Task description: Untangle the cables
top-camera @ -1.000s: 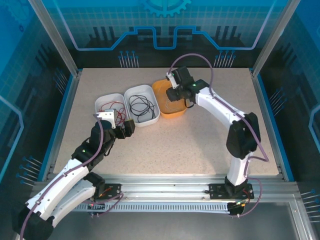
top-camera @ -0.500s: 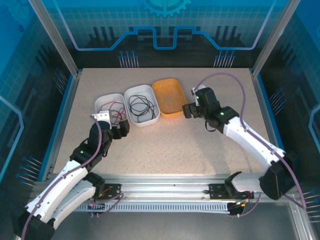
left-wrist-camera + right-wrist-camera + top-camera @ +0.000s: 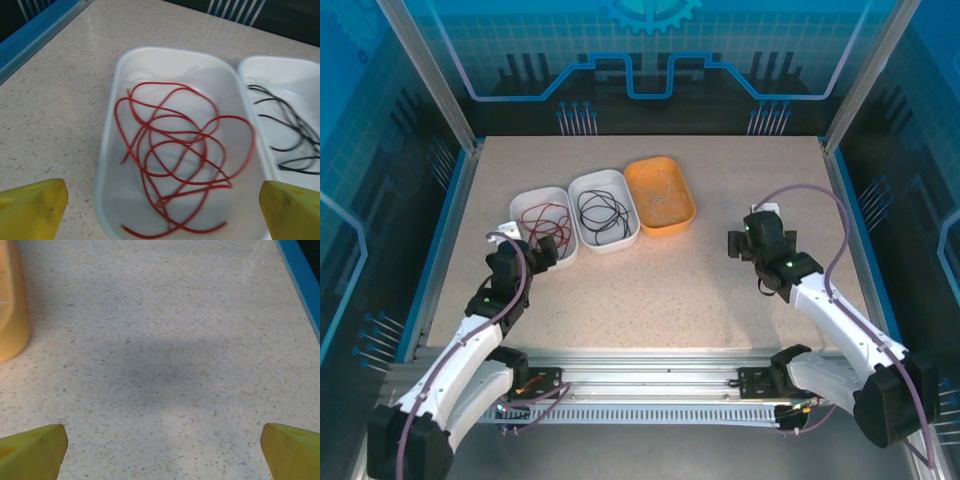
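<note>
— Claws?
— Left claw (image 3: 544, 250) and right claw (image 3: 161, 450): both spread apart, empty.
— Cables?
— Red cables (image 3: 175, 160) in the left white tray (image 3: 107, 150), black cables (image 3: 603, 212) in the middle tray (image 3: 605, 247), and whitish cables (image 3: 660, 195) in the orange tray (image 3: 670, 228), all on the desk (image 3: 165, 340).

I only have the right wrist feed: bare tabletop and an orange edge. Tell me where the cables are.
Observer: Red cables lie in the left white tray.
Operator: Give me the black ones.
Observer: Black cables sit in the middle white tray.
Operator: Report the left hand.
Observer: The left hand is open at the left white tray's near end, holding nothing.
</note>
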{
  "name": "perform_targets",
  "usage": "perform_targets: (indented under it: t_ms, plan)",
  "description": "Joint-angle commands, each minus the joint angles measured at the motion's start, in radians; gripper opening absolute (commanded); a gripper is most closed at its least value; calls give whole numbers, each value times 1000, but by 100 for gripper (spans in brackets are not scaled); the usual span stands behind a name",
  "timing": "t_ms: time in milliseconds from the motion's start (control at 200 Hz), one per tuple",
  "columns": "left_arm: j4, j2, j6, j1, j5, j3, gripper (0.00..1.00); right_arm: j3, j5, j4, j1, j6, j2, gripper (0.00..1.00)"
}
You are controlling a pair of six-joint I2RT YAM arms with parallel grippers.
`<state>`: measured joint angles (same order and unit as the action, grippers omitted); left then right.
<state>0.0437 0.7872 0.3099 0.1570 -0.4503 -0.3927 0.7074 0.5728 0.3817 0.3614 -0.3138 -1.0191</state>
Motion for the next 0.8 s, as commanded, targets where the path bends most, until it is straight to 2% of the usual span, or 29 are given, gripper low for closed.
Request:
perform_targets:
  t_ms: [0,210,495,795]
  plan:
    - [-205,50,-37,-74,89,38,99,-73,61,-152,-30,7,65,100]
    - [-478,189,-157,-133,221,61,99,-231,90,-379,-54,104,136,100]
    - [-728,340,-313,-173,369,106,99,-293,104,-474,-84,164,151,100]
    - [-975,527,-314,-194,513,138,99,-344,81,-582,-107,199,113,100]
